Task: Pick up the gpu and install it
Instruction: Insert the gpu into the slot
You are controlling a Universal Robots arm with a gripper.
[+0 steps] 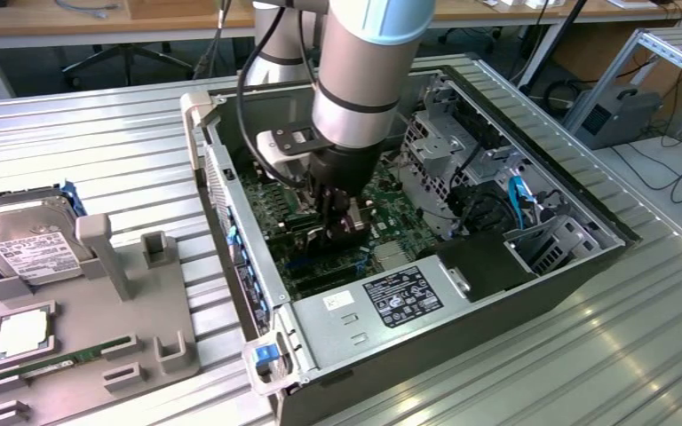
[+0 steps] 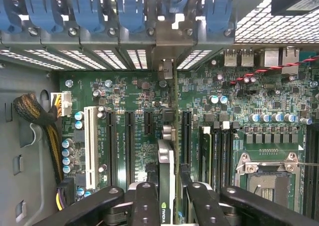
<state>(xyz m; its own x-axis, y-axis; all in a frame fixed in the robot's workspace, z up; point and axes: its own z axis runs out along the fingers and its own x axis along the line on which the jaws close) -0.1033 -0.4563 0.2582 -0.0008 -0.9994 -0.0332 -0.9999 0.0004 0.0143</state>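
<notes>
Inside the open grey metal computer case (image 1: 578,257), the black two-fingered gripper (image 2: 167,196) pinches the thin dark gpu card (image 2: 166,176) edge-on between its fingers, holding it upright just above the green motherboard (image 2: 129,101) among the long black expansion slots (image 2: 130,146).

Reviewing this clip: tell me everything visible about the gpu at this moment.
The gpu is seen edge-on in the wrist view: a thin card with a pale silvery metal edge and a dark face bearing a small green logo near the gripper. The gripper is shut on it, black fingers pressing both flat sides. It stands on edge over the green motherboard, in line with the long black expansion slots and pointing at the case's rear bracket openings. In the exterior view the arm has it down inside the open computer case.
</notes>
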